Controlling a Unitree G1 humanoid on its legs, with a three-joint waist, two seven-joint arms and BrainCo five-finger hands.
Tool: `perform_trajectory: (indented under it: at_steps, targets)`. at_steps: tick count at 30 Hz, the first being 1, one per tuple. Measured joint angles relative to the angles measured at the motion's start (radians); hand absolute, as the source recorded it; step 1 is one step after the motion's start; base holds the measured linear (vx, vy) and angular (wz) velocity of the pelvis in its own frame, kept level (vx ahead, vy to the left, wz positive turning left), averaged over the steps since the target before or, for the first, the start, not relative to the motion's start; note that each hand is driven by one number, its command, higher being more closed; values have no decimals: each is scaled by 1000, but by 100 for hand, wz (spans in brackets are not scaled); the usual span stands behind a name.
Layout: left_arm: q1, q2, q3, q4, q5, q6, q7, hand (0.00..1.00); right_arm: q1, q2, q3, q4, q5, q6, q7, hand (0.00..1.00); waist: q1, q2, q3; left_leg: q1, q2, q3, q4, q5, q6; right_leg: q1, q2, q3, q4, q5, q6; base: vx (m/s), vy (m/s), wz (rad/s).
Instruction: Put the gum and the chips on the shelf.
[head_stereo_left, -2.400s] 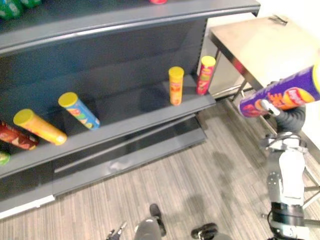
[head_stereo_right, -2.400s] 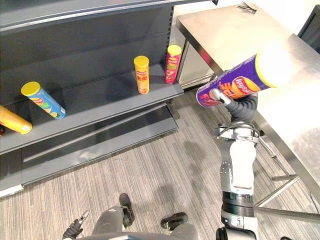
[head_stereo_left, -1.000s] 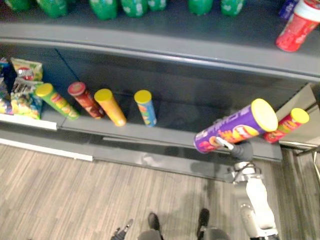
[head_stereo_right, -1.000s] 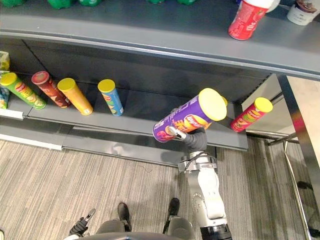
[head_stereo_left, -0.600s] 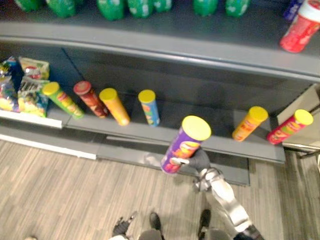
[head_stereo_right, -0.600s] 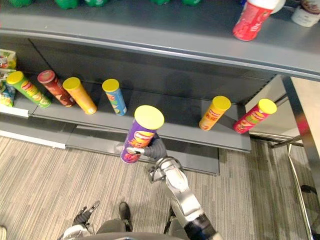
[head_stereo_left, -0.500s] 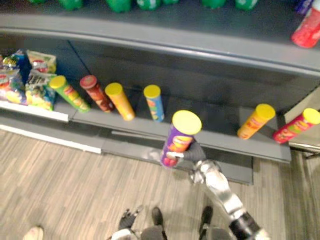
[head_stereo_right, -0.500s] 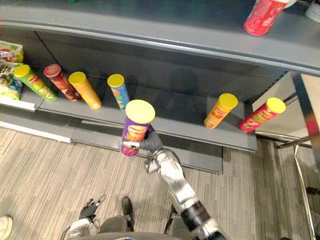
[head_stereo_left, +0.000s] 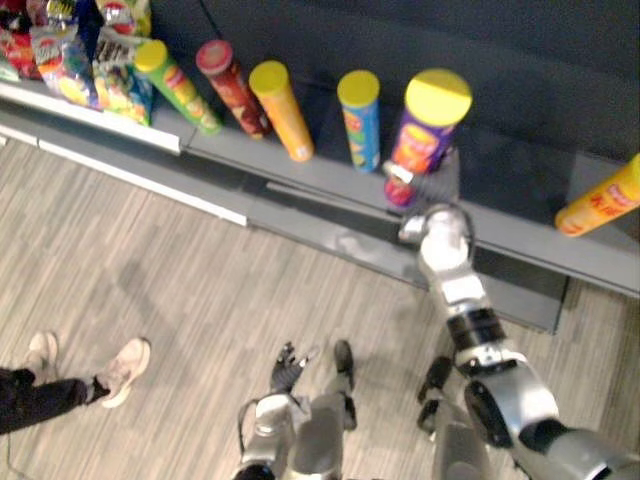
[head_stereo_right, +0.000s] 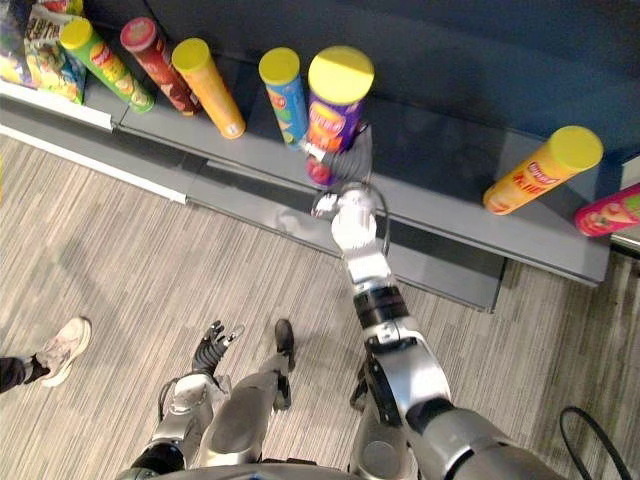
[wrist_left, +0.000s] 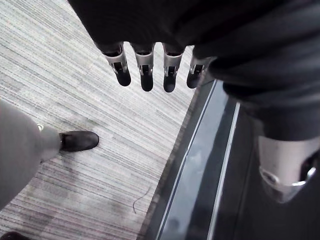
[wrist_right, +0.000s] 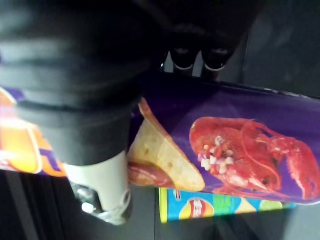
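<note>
The right hand (head_stereo_right: 316, 151) is gripping a purple, yellow-lidded chips tube (head_stereo_right: 335, 110) beside a blue tube (head_stereo_right: 285, 95) on the grey metal shelf (head_stereo_right: 440, 190). The left hand (wrist_left: 145, 70) is hanging, fingers relaxed

purple chips can (head_stereo_left: 428, 125): foot partly hidden behind right hand (head_stereo_left: 398, 174); both ends cut off in right wrist view | blue can (wrist_right: 215, 207): partly hidden behind purple chips can in right wrist view | snack bags (head_stereo_left: 70, 50): cropped at top edge | orange can (head_stereo_left: 600, 200), pink can (head_stereo_right: 610, 215): cropped at right edge | person's leg (head_stereo_left: 30, 392): cropped at left edge
</note>
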Motion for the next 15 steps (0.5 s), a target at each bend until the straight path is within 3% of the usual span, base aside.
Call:
perform_trajectory:
  at_steps: [6, 15]
  targets:
    - [-36, 4, -42, -8, -21, -3, 8, 0, -135, -57, -136, 70, -39, 19, -92, 100, 20, 37, 29, -67, -5, -46, -2, 26, 1, -52, -15, -41, 36, -8, -8, -31, 9, 21]
    - [-57, 6, -95, -41, -58, -14, -2, 0, -184, -148, -180, 123, -77, 46, -173, 100, 56, 87, 55, -136, -8, -54, -1, 50, 3, -136, -29, -47, 87, -18, -20, -13, -17, 4]
